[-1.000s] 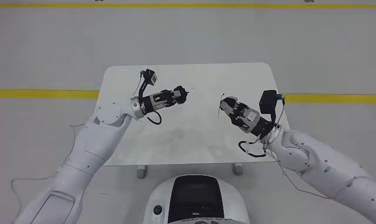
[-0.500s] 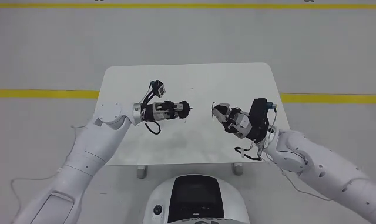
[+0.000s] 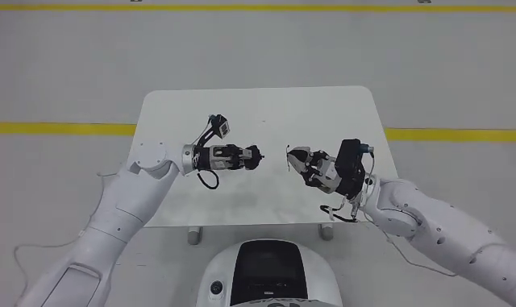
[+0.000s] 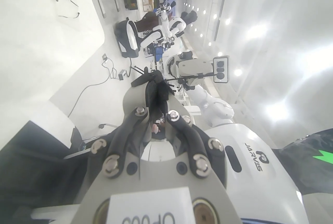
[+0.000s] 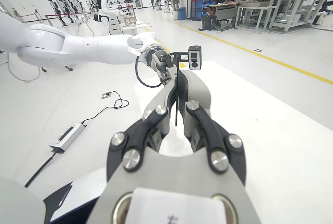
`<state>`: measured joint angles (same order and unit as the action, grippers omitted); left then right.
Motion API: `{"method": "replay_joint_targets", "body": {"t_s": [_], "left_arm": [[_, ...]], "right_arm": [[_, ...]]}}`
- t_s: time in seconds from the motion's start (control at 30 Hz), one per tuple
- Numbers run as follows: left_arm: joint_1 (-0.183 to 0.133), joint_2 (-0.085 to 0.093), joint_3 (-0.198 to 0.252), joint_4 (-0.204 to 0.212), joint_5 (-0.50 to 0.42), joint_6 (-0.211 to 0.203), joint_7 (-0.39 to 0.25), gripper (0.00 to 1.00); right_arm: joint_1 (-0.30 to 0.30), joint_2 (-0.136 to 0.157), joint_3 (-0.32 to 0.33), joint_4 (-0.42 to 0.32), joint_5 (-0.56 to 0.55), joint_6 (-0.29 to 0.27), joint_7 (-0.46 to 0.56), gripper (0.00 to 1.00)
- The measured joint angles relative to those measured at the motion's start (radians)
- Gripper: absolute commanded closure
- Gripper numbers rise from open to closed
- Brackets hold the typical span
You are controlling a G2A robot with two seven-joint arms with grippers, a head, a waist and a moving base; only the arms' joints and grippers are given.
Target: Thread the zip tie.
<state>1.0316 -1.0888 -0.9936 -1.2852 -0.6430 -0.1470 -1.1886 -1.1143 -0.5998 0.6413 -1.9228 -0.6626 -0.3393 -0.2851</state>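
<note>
Hold zip tie [image 5: 176, 115] pinched in right gripper [image 5: 179, 84] above counter [image 3: 242, 114]; line its tip up with dark piece [image 4: 145, 78], perhaps the head, clamped in left gripper [image 4: 156, 94] near, opposite; advance slowly, straight.

Over the last second I have swung both arms in over the table [image 3: 339, 105]. My left gripper [image 3: 256, 155] has dropped back toward my body and edged right. My right gripper [image 3: 293, 154], carrying the zip tie [image 5: 177, 94], has slid left. The gap between the two tips has narrowed from wide to small. They now face each other, near but not touching.
</note>
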Motion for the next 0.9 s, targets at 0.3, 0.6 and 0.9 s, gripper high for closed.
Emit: {"method": "replay_joint_targets", "body": {"t_s": [0.3, 0.6, 0.9], "left_arm": [[0.014, -0.01, 0.033, -0.012, -0.103, 0.045, -0.025, 1.0], [0.007, -0.017, 0.064, -0.004, -0.096, 0.041, -0.008, 1.0], [-0.002, -0.022, 0.084, -0.008, -0.093, 0.053, 0.008, 1.0]], "right_arm": [[-0.034, -0.019, 0.002, 0.021, -0.016, -0.001, -0.124, 1.0], [-0.025, -0.023, -0.018, 0.031, -0.015, -0.001, -0.145, 1.0], [0.003, -0.031, -0.037, 0.041, 0.008, -0.001, -0.137, 1.0]]}}
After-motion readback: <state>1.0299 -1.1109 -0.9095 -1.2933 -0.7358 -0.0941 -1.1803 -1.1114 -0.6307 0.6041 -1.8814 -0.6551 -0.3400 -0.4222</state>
